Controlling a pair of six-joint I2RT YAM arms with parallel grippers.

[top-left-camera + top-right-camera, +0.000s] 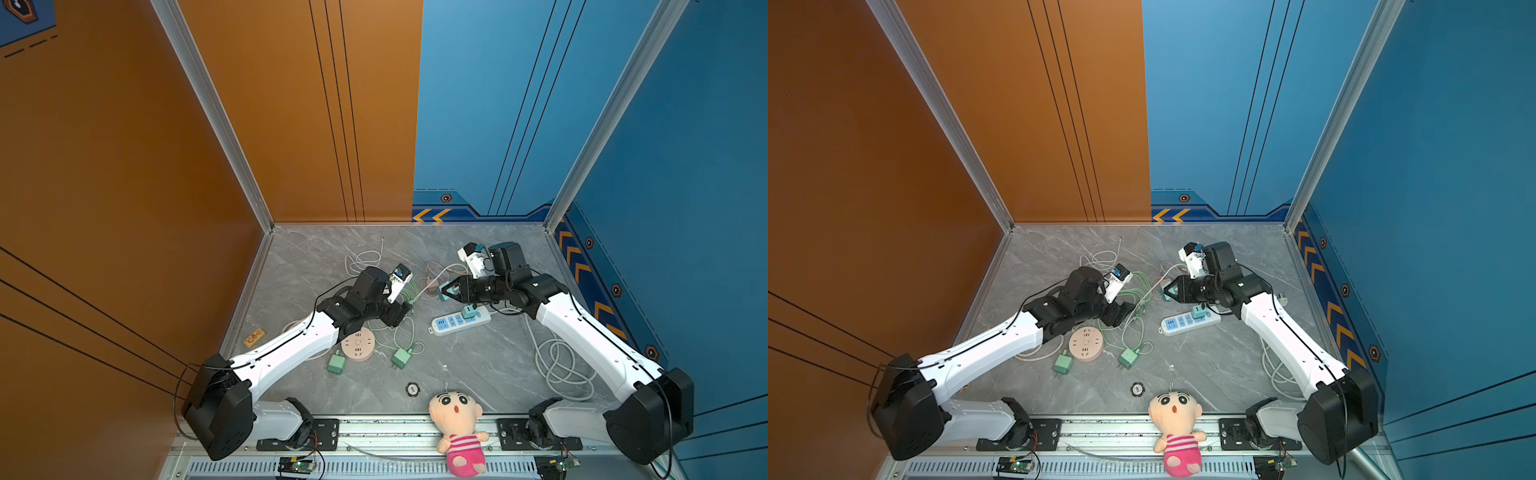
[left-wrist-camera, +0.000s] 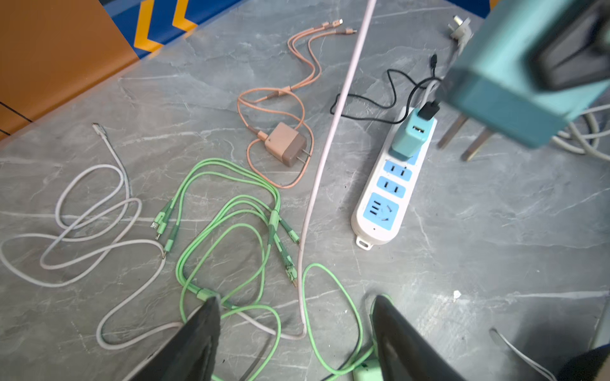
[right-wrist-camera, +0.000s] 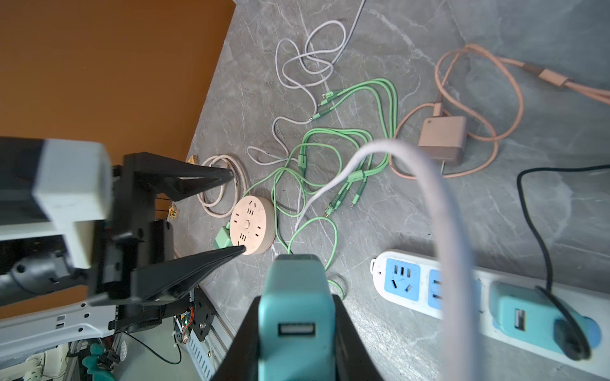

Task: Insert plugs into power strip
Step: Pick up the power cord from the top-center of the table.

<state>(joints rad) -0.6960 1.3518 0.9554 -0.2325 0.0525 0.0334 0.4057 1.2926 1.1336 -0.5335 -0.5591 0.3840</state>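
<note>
My right gripper [image 1: 448, 291] is clenched on a teal plug [image 3: 296, 297], held off the desk on the far side of the strip [image 2: 379, 211]. My left gripper [image 2: 296, 300] hangs released over the green cables [image 2: 227, 204]. The plug looks light, rigid and smooth-sided, so I'd grip its flat sides and keep the prongs clear; the pale cable [image 2: 317, 171] beside it could snag.

No word, brand or number can be read anywhere. The only signs are two orange chevrons [image 1: 432, 215] low on the blue back wall [image 1: 457, 104], pointing toward the orange side, and a row of like chevrons [image 1: 582, 268] along the blue side wall [image 1: 685, 208]. A yellow tag [image 1: 254, 337] and a round black token [image 1: 412, 389] on the surface [image 1: 478, 374] carry marks too small to read.
</note>
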